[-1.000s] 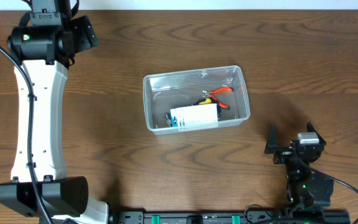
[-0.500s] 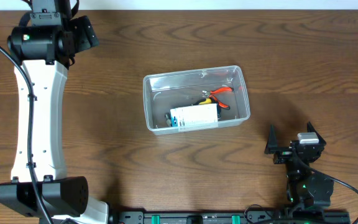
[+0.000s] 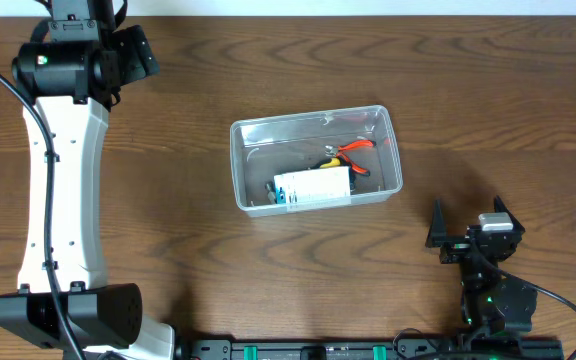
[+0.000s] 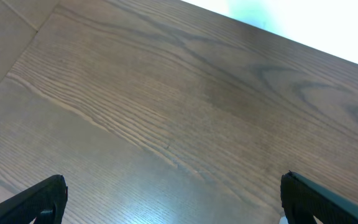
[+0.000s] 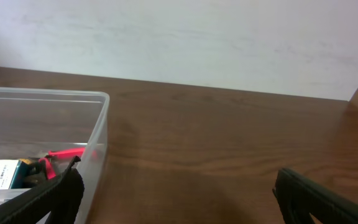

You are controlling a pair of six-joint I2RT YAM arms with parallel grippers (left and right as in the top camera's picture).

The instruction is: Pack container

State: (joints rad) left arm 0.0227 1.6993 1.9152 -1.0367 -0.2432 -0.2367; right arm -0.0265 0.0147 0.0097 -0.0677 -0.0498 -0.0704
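Where the desk (image 3: 168,240) comes nearest the robot's base, the right hand (image 3: 466,218) sits at the near right. Its two dark fingers (image 5: 42,199) are spread wide, with nothing between them but bare wood.

Farther off and to the left of that hand, near the middle of the desk, stands the container (image 3: 278,148). It is a clear bin with rounded corners and a rim, upright and well apart from both hands. A white-and-blue box (image 3: 313,187) lies inside along the near wall. Red-handled pliers (image 3: 353,150) lie beyond the box, toward the far right corner of the bin. A small yellow-and-black item (image 3: 326,162) sits between the box and the pliers; what it is cannot be told.

On the left side, the white left arm (image 3: 63,180) runs from the near edge out to the far left corner of the desk. Its wrist camera shows the left hand (image 4: 173,208) over bare wood grain, with one finger at each lower corner of the view, parted wide and gripping nothing.
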